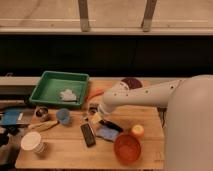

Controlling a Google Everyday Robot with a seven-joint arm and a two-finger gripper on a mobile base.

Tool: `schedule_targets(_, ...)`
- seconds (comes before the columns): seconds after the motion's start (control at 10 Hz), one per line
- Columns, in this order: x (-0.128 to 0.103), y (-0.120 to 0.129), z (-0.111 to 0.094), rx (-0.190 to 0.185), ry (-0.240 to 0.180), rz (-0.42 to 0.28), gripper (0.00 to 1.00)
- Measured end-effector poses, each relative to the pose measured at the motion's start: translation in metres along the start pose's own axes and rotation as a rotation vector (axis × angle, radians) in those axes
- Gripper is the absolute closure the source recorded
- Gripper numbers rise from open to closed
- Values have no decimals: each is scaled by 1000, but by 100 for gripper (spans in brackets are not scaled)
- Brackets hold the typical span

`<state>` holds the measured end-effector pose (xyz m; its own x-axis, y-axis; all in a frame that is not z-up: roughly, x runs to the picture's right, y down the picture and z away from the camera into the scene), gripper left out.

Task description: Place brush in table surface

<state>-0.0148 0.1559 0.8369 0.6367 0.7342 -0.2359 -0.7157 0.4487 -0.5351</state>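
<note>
My gripper [94, 114] is at the end of the white arm, low over the middle of the table surface [65, 150], just in front of the green tray. The brush [111, 125] shows as a slim black stick that runs from the gripper down to the right, lying at the level of the tabletop. Its head end is at the gripper and is hard to make out. The brush's far end rests next to a blue cloth-like item [107, 133].
A green tray [52, 82] holding a white scrap stands at the back left. A flat black bar [88, 134], orange bowl [126, 148], small orange ball [137, 131], white cup [31, 142], blue cup [63, 115], yellowish-handled tool [44, 125] and dark red bowl [131, 82] are on the table.
</note>
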Motion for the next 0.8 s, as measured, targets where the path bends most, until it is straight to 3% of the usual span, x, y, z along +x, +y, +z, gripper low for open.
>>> schedule_targets(0.5,0,-1,14,9,30,12,23)
schedule_targets(0.6,0,-3,15,19,38,12,26)
schedule_targets(0.8,-1,2,19,26,50,-2,42)
